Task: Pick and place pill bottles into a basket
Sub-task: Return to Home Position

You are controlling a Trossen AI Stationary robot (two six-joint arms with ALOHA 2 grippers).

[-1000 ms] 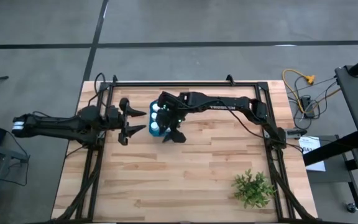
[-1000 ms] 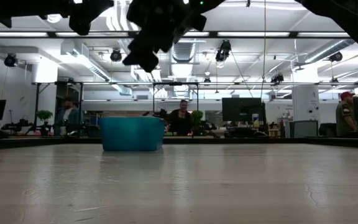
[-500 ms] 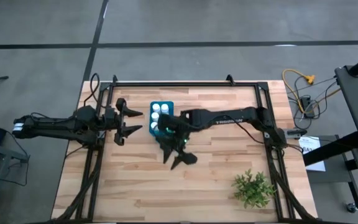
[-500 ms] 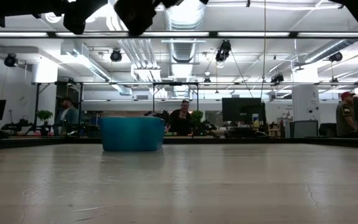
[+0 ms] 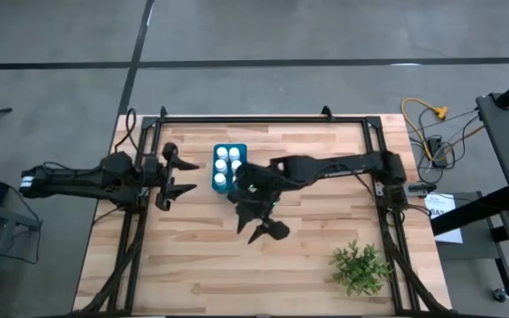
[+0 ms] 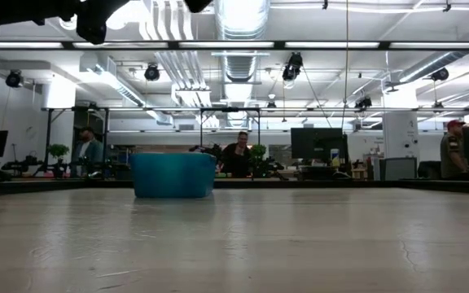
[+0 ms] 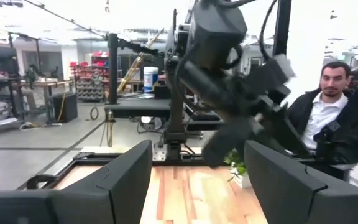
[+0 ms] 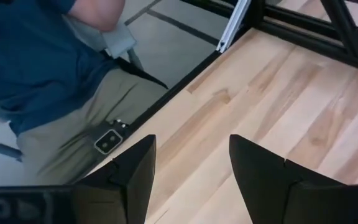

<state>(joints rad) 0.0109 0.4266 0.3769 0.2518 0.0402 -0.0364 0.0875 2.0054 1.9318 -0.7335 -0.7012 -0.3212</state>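
The blue basket (image 5: 229, 168) stands on the wooden table toward its far side, with several white-capped pill bottles (image 5: 228, 159) upright inside. It also shows in the low view (image 6: 173, 175). My left gripper (image 5: 192, 176) is open and empty, just left of the basket, fingers pointing at it; its wrist view (image 7: 197, 180) looks toward the right arm. My right gripper (image 5: 268, 231) is open and empty above bare table, on the near side of the basket; in its wrist view (image 8: 191, 168) only wood shows between the fingers.
A green leafy plant (image 5: 359, 268) stands at the table's near right. A black frame (image 5: 263, 117) runs around the table edges. A person (image 8: 55, 81) stands at a table edge in the right wrist view, and another (image 7: 331, 118) sits beyond the table in the left wrist view.
My right gripper has gone from over the basket toward the table's near edge and up, out of the low view, staying open. My left gripper has drawn back a little toward the table's left edge, still open. The basket has not moved.
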